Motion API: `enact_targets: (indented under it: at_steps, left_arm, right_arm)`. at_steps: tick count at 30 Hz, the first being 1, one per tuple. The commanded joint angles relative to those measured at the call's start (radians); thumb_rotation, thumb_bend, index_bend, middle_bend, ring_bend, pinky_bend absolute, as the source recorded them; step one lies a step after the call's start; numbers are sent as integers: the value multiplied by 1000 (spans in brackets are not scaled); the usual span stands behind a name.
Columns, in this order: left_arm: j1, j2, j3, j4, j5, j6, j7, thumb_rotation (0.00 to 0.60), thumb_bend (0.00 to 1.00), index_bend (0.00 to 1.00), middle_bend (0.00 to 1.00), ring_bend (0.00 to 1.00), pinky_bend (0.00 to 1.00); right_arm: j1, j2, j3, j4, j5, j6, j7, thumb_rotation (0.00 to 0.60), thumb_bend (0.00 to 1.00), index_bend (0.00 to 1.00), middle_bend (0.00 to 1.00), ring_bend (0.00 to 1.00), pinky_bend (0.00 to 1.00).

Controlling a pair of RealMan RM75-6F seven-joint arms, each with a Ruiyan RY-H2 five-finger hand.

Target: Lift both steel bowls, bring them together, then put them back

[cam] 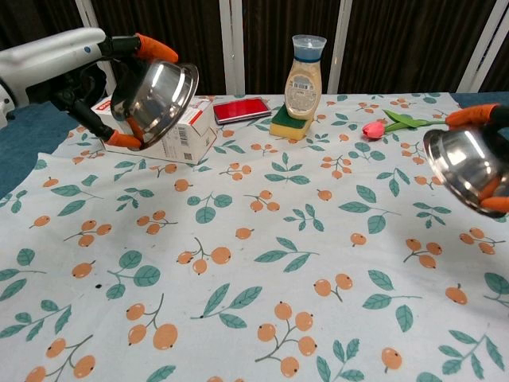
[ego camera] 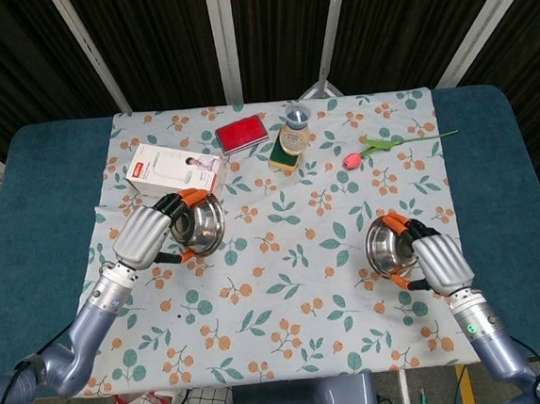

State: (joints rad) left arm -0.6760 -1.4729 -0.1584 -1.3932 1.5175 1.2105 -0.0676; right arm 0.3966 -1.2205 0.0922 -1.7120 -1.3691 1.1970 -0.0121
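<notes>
Separation is what matters: the shiny round steel bowl (cam: 155, 91) gripped by the left hand (ego camera: 143, 237) and the second steel bowl (cam: 465, 165) gripped by the right hand (ego camera: 443, 262) are held aloft, well apart, on opposite sides of the beige squeeze bottle (cam: 305, 76), mouths tilted inward.

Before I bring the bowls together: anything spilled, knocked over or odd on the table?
Nothing stands out. The left hand and right hand each hold a steel bowl tilted in the air, as expected. The bottle stands upright on its sponge.
</notes>
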Motion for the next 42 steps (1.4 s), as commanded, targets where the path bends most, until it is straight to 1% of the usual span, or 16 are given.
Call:
enact_targets:
  at_steps: [1,2,4,6,7,8,12,14,16,19,23,27,30,34,38,42]
  left_arm:
    - [-3,-32,-5,53,43,50,-79,600,441,485,608,502,717]
    - [-5,-41,-5,67,51,59,-103,600,440,484,609,502,717]
    - [-10,-53,-4,87,68,72,-143,600,440,481,609,502,717]
    - [-18,-69,-2,114,88,86,-182,600,439,481,609,502,717]
    - [-25,-84,0,137,102,96,-207,600,439,482,609,502,717]
    - [-29,-95,1,152,112,104,-223,600,439,482,609,502,717]
    - [-46,-148,-1,214,142,144,-286,600,439,481,610,502,717]
    - [-52,-171,-3,235,151,160,-311,600,436,481,610,502,717]
    - [-60,-196,-8,262,159,179,-324,600,432,481,610,502,718]
    - [-79,-249,-27,331,180,232,-335,600,432,481,611,502,717]
    - [-105,-319,-49,419,196,295,-372,600,432,482,612,502,717]
    - [-130,-367,-56,477,214,342,-398,600,432,484,615,503,717]
    - [-150,-397,-62,513,216,352,-415,600,432,484,617,504,717]
    - [-180,-439,-68,562,210,341,-451,600,432,484,617,505,717]
    - [-223,-503,-78,634,197,323,-502,600,432,486,618,505,717]
    - [-246,-538,-73,684,201,331,-511,600,432,489,619,508,717]
  right_arm:
    - [10,123,113,-47,14,-35,459,600,355,1000,990,1000,1000]
    - [14,150,131,-50,18,-54,564,600,355,1000,991,1000,1000]
    - [14,175,163,-54,33,-68,716,600,354,1000,991,1000,1000]
    - [17,200,181,-53,37,-100,857,600,355,1000,991,1000,1000]
    - [18,210,194,-48,44,-120,954,600,355,1000,991,1000,1000]
    - [19,214,201,-44,51,-136,1016,600,355,1000,992,1000,1000]
    - [28,222,218,-18,75,-208,1208,600,356,1000,992,1000,1000]
    - [38,215,222,-6,82,-237,1254,600,356,1000,991,1000,1000]
    - [49,209,222,0,86,-270,1283,600,357,1000,991,1000,1000]
    - [67,198,223,-4,94,-312,1311,600,357,1000,992,1000,1000]
    - [82,184,217,-19,93,-341,1298,600,357,1000,991,1000,1000]
    - [87,177,214,-37,99,-354,1284,600,356,1000,992,1000,1000]
    - [88,174,213,-59,108,-366,1287,600,357,1000,992,1000,1000]
    - [94,171,210,-96,118,-391,1291,600,357,1000,992,1000,1000]
    - [110,168,215,-147,139,-409,1255,600,357,1000,992,1000,1000]
    - [115,163,223,-194,164,-401,1216,600,357,1000,991,1000,1000]
